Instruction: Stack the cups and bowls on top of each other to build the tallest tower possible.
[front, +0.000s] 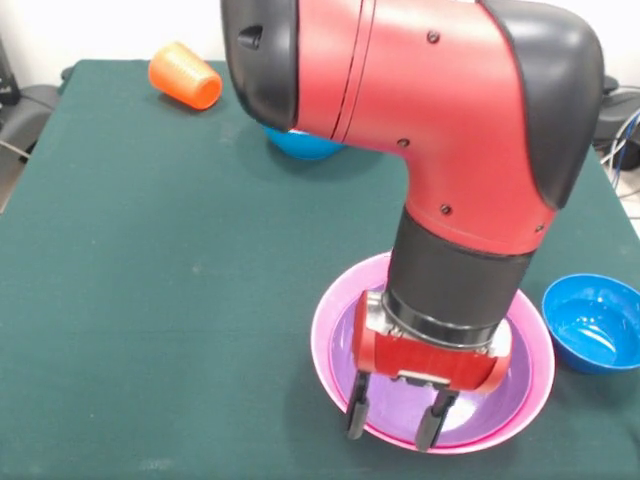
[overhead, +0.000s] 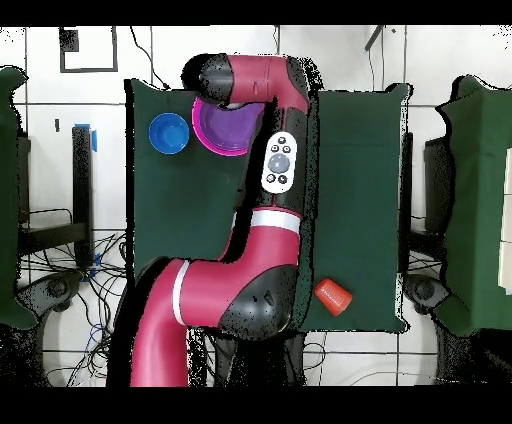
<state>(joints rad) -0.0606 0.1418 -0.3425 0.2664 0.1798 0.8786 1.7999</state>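
Observation:
The huge pink bowl (front: 322, 340) sits at the near right of the table with the large purple bowl (front: 505, 392) nested inside it; the pair also shows in the overhead view (overhead: 228, 128). My gripper (front: 393, 420) hangs over them, open and empty, with its fingertips (front: 355, 418) down at the bowls' near rim. The medium blue bowl (front: 592, 322) (overhead: 169, 134) stands upright just right of the pink bowl. The orange ribbed cup (front: 185, 75) (overhead: 334, 296) lies on its side at the far left corner. Another blue bowl (front: 300, 145) peeks out behind my arm. The lime cup is out of view.
My arm's bulky red and black elbow (front: 440, 110) hides much of the table's far middle. The green table (front: 150, 300) ends close to the blue bowl on the right. Cables and other tables surround it in the overhead view.

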